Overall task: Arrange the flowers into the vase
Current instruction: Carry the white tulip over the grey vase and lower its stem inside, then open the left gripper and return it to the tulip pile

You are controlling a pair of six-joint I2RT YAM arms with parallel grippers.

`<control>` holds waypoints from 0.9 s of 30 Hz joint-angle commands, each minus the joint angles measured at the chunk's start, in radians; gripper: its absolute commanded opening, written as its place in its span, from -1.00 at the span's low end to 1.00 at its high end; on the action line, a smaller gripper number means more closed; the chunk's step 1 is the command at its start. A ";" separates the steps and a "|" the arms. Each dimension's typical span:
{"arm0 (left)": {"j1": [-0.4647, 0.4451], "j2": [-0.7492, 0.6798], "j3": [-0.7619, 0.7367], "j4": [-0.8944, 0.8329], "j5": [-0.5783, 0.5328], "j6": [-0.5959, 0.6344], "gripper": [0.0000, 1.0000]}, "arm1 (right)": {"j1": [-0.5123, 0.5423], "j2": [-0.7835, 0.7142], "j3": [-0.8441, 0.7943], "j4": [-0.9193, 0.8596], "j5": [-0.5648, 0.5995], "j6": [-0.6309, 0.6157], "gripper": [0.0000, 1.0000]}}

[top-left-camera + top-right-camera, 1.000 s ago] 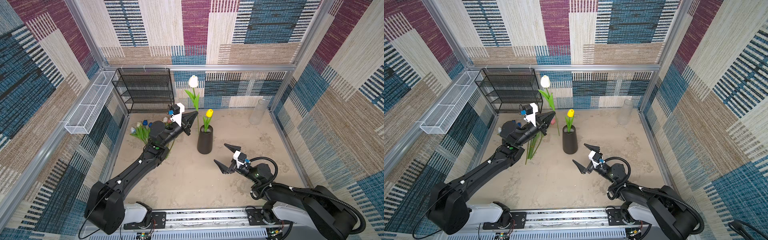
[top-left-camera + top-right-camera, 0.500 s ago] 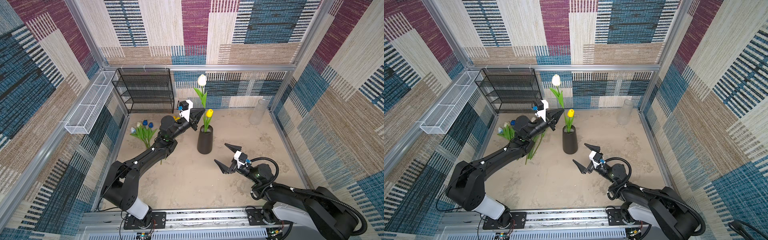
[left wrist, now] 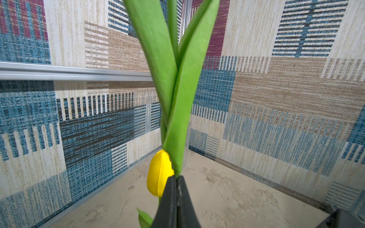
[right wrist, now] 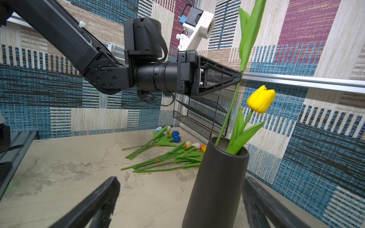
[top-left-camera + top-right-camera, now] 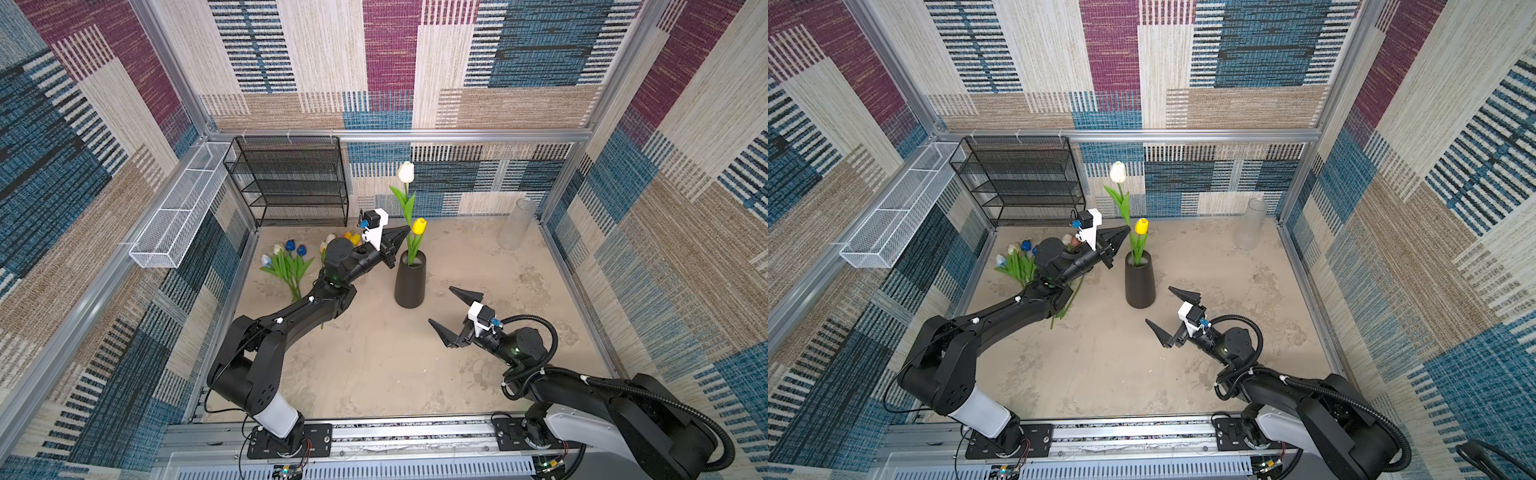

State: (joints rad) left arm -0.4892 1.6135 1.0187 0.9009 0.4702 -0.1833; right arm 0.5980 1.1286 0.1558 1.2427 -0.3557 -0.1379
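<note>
The sandy, mottled worktop [image 5: 374, 365] fills the floor of the walled cell. At its back left corner stands a black wire shelf rack [image 5: 291, 183], and a long white mesh basket [image 5: 178, 224] hangs on the left wall rail beside it. A clear glass cylinder [image 5: 515, 224] stands upright in the back right corner, well apart from everything else.

Near the middle of the worktop a black vase [image 5: 410, 286] stands upright. Left of it, in front of the rack, the loose flowers [image 5: 286, 266] lie flat in two bunches: blue and white heads in one, and yellow, orange and white heads in the bunch nearer the vase, which the left arm partly hides in both top views.

A white tulip [image 5: 406, 172] rises tall above the vase, and in the right wrist view its stem's lower end dips inside the vase mouth. A shorter yellow tulip [image 5: 418, 225] stands in the vase beside it.

The left gripper [image 5: 405, 232] is clamped on the white tulip's stem just below its leaves, above the vase rim. The right gripper [image 5: 439, 304] hovers near the vase's right side, jaws spread wide, holding nothing.
</note>
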 commanded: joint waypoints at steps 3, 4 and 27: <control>-0.003 -0.001 -0.009 -0.023 0.019 0.014 -1.00 | 0.002 0.006 -0.001 0.025 -0.001 -0.004 1.00; -0.003 0.000 -0.013 -0.031 0.020 0.017 -1.00 | 0.002 0.008 0.001 0.025 -0.003 -0.005 1.00; -0.017 -0.107 -0.052 -0.376 -0.062 0.100 -0.61 | 0.002 0.022 0.010 0.019 -0.011 -0.001 1.00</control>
State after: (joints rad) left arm -0.5064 1.5196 0.9649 0.5938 0.4244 -0.1188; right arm 0.5980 1.1496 0.1570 1.2392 -0.3592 -0.1398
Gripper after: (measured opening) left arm 0.212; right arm 0.996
